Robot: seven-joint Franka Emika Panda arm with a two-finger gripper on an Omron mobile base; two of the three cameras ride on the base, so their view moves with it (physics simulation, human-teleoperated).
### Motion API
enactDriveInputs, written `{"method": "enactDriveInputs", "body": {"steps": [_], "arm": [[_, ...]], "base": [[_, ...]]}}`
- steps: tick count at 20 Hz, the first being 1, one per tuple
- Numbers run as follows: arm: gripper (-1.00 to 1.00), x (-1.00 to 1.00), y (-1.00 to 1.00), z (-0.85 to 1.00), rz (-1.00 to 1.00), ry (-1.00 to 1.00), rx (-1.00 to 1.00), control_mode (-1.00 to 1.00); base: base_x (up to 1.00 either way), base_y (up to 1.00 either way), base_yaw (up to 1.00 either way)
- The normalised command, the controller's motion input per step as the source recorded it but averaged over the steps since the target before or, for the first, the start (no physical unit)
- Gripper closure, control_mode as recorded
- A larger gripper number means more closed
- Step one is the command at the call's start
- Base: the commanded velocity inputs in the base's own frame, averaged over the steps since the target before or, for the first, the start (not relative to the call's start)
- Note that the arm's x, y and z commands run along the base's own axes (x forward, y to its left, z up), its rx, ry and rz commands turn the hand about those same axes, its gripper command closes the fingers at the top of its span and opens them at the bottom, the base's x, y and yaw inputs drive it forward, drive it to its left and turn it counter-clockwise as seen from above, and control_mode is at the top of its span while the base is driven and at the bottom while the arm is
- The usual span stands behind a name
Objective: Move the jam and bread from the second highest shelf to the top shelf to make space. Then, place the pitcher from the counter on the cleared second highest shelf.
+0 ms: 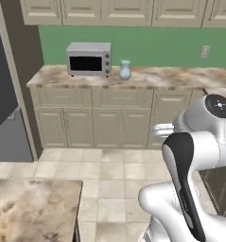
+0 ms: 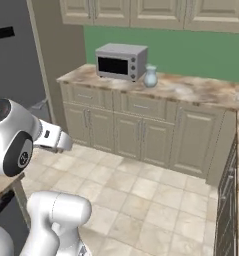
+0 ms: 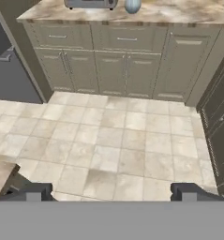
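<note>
The pale blue pitcher point(image 1: 125, 70) point(image 2: 150, 77) point(image 3: 132, 5) stands upright on the marbled counter point(image 1: 171, 75) point(image 2: 191, 87) point(image 3: 179, 14), just right of a silver oven. In the hand view my gripper point(image 3: 111, 192) is open, its two dark fingertips point(image 3: 33, 190) wide apart with nothing between them. It hangs over the tiled floor, far back from the counter and the pitcher. The jam, the bread, the second highest shelf and the top shelf are out of view.
A silver toaster oven point(image 1: 89, 59) point(image 2: 121, 61) sits at the counter's left end. A dark fridge body point(image 1: 3, 94) stands at the left. A second marbled countertop corner point(image 1: 29, 208) lies close at the lower left. Dark appliance fronts point(image 2: 228, 200) line the right. Open tiled floor point(image 3: 113, 140) lies between.
</note>
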Motion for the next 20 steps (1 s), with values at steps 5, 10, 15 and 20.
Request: {"method": "enactDriveInputs", "body": {"steps": [5,10,15,20], "arm": [[-1.00,0.00,0.00,0.00,0.00,0.00,0.00,1.00],[-1.00,0.00,0.00,0.00,0.00,0.00,0.00,1.00],[-1.00,0.00,0.00,0.00,0.00,0.00,0.00,1.00],[-1.00,0.00,0.00,0.00,0.00,0.00,0.00,1.00]], "base": [[1.00,-0.61,0.15],[1.00,-0.62,0.04],[1.00,-0.37,-0.01],[0.99,-0.06,-0.06]]}}
